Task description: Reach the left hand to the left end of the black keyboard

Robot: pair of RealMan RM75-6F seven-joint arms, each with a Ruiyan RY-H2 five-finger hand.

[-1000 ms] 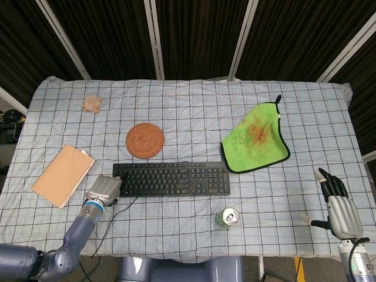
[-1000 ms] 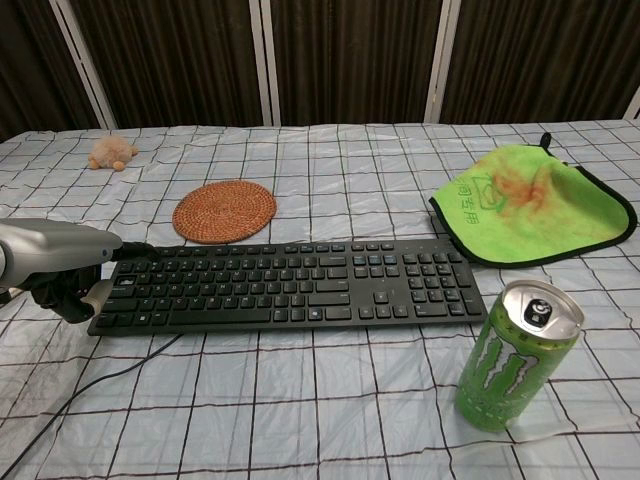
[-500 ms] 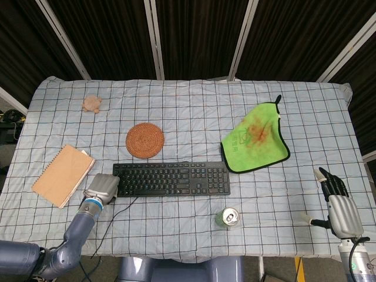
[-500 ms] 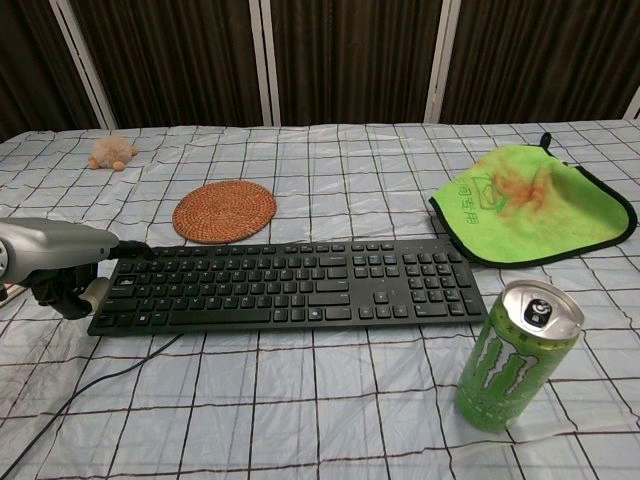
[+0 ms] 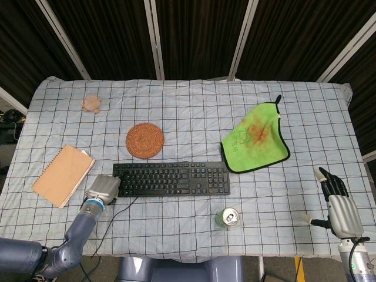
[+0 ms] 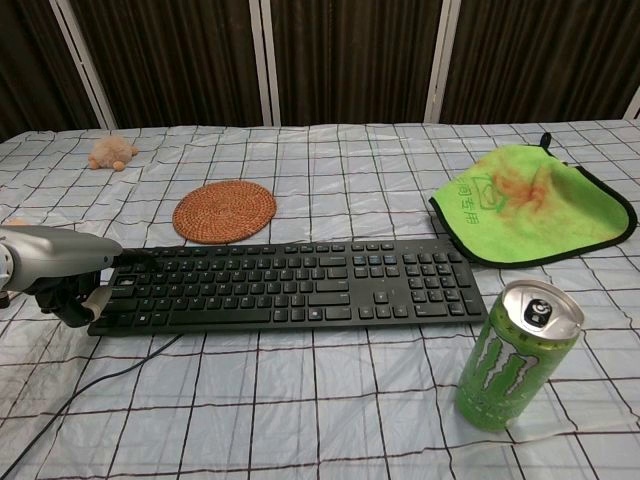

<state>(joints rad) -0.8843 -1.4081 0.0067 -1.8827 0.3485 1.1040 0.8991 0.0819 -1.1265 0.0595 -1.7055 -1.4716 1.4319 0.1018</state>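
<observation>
- Your left hand (image 5: pixel 103 188) now sits at the left end of the black keyboard (image 5: pixel 171 178), just beside its short edge; over the last second it has lowered slightly toward that end.
- In the chest view the same left hand (image 6: pixel 62 275) shows a grey back above the keyboard's (image 6: pixel 290 285) left corner, with dark fingers (image 6: pixel 70 303) curled beneath it close against that corner. Whether they touch the keyboard, or merely hang next to it, you cannot tell from either view.
- Nothing is plainly held. The fingers look drawn in rather than spread, but their underside is hidden, so their true state stays uncertain.
- The keyboard itself has not shifted: it lies flat on the checked table (image 5: pixel 194 106), in front of the woven coaster (image 5: pixel 144 140), with its cable trailing from the left end toward the table edge.
- Your right hand (image 5: pixel 341 207) rests unchanged at the far right of the table, fingers apart and holding nothing, well apart from the green can (image 5: pixel 227 217) and the green cloth (image 5: pixel 256 138).
- Reading for the task: the reach is essentially complete, since the hand is at the correct end. The small downward movement suggests settling, not a fresh approach; hold position rather than retreat.
</observation>
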